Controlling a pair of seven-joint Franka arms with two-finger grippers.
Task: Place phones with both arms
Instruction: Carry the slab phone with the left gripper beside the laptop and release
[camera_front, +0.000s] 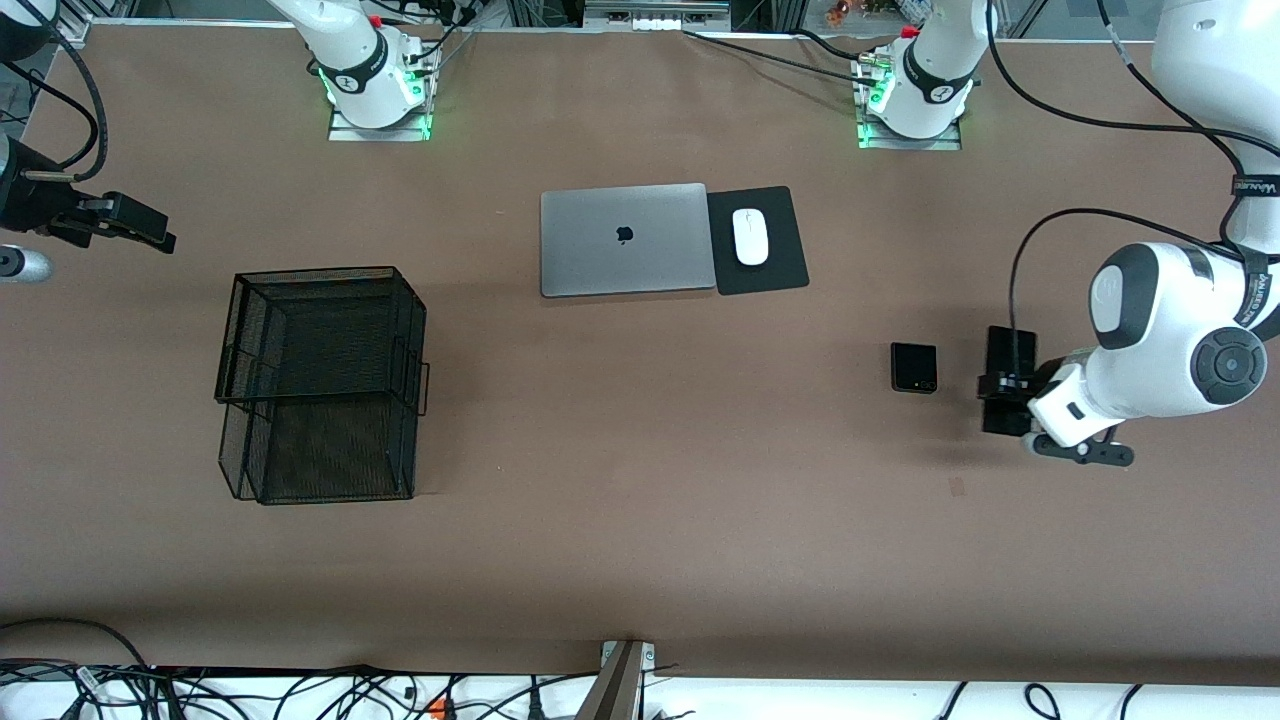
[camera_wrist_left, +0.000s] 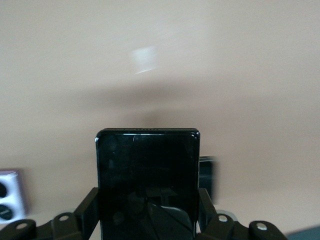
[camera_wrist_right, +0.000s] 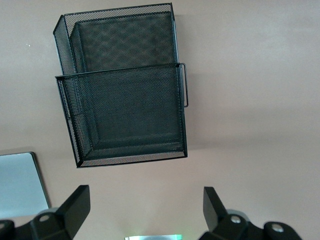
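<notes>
My left gripper is shut on the long black phone and holds it flat a little above the table at the left arm's end. In the left wrist view the fingers clamp the phone's long edges. The squarish black folded phone lies on the table beside it, toward the middle, and shows in the left wrist view too. The pale lilac-white phone with two black circles shows only at the left wrist view's edge. My right gripper is open and empty, up in the air at the right arm's end.
A black wire-mesh two-tier basket stands toward the right arm's end. A shut silver laptop lies mid-table with a white mouse on a black pad beside it.
</notes>
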